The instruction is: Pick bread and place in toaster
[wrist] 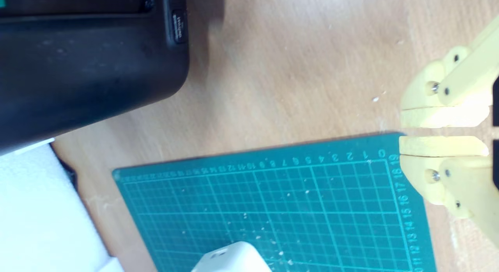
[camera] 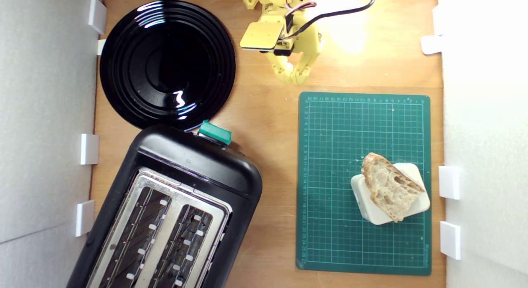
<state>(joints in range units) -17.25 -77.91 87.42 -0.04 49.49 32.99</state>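
The bread (camera: pixel 390 187), a holey slice with a brown crust, lies flat on a rounded white block (camera: pixel 414 203) on the green cutting mat (camera: pixel 330 156). The black toaster (camera: pixel 194 164) stands at the exterior view's lower left, both slots showing and its green lever knob (camera: pixel 214 132) facing the plate. My yellow gripper (camera: pixel 293 75) hangs at the table's far edge, well away from the bread, shut with nothing between its fingers. In the wrist view the gripper (wrist: pixel 401 131) sits over the mat's corner (wrist: pixel 384 147), and the toaster's side (wrist: pixel 78 69) fills one corner. No bread shows there.
A round black plate (camera: pixel 167 63) lies beside the toaster at the exterior view's upper left. White foam walls (camera: pixel 41 114) with clips border both sides of the wooden table (camera: pixel 268 127). Part of the white block (wrist: pixel 234 258) shows in the wrist view.
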